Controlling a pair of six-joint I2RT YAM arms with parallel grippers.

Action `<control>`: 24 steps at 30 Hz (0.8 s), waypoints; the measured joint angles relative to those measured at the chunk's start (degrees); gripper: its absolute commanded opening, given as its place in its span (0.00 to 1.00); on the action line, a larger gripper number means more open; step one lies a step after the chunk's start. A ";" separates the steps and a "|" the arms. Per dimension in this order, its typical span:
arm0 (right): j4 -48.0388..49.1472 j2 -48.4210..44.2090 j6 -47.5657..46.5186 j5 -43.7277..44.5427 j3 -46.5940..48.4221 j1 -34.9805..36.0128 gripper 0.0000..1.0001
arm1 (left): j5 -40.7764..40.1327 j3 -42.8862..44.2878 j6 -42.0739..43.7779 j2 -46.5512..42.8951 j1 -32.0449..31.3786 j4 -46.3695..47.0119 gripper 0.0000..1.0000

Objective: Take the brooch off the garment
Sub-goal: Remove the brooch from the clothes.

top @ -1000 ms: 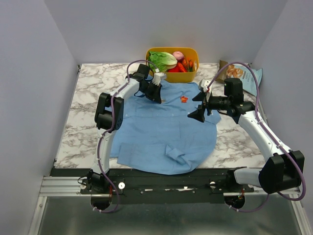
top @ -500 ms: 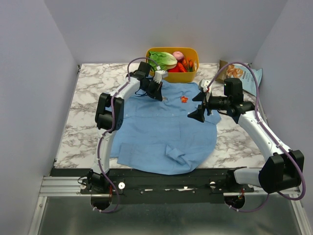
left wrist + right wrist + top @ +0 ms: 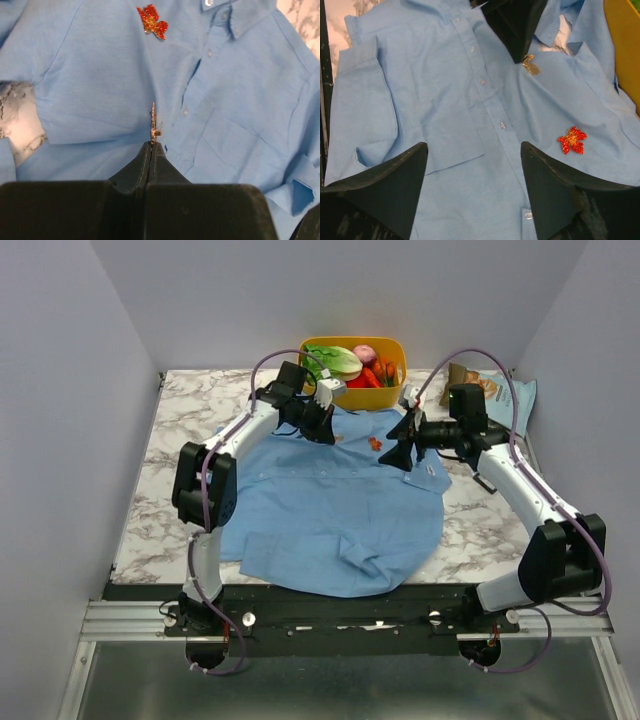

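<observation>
- I'm on the pull-off step: the grab on the brooch (image 3: 153, 117) looks made, the removal is not yet done.
- The shirt (image 3: 320, 510) lies flat across the middle of the counter (image 3: 170, 440), collar toward the right side, just in front of the yellow basket (image 3: 385, 398).
- The brooch sits on the chest of the shirt, beside the row of buttons and toward the far edge of the counter. It is apart from the red flower pin (image 3: 152, 21), which I leave alone.
- My left fingers (image 3: 151, 150) are pressed fully together. In the left wrist view the brooch stands edge-on right at their tip, so I judge they're pinching its near edge.
- I can't see whether the pin at the back is free of the cloth.
- My right fingers (image 3: 472, 150) are spread wide and holding nothing, hanging above the shirt front with the brooch and the left tip in their view.
- Next, I reckon, the right arm should drop and press or pinch the cloth just beside the brooch.
- Then the left can draw the brooch away along the line of its pin, slowly.
- The risk as I see it: thin cloth lifts with the pull, or the tiny piece slips out of the pinch.
</observation>
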 measured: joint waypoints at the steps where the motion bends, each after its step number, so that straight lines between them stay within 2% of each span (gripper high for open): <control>1: 0.00 0.85 0.48 -0.11 1.16 0.00 0.75 | 0.00 -1.38 0.07 -1.51 -0.26 0.52 0.00; 10: 1.70 7.45 5.42 -0.31 7.80 0.50 0.49 | -3.23 -12.52 1.70 -13.94 -5.05 6.64 0.00; 15: 3.19 8.37 6.25 0.31 7.89 1.97 0.44 | -3.96 -13.99 2.49 -16.57 -6.86 7.96 0.00; 24: 3.67 12.48 3.48 1.97 8.92 4.15 0.44 | -3.85 -15.06 3.23 -16.68 -6.78 8.63 0.00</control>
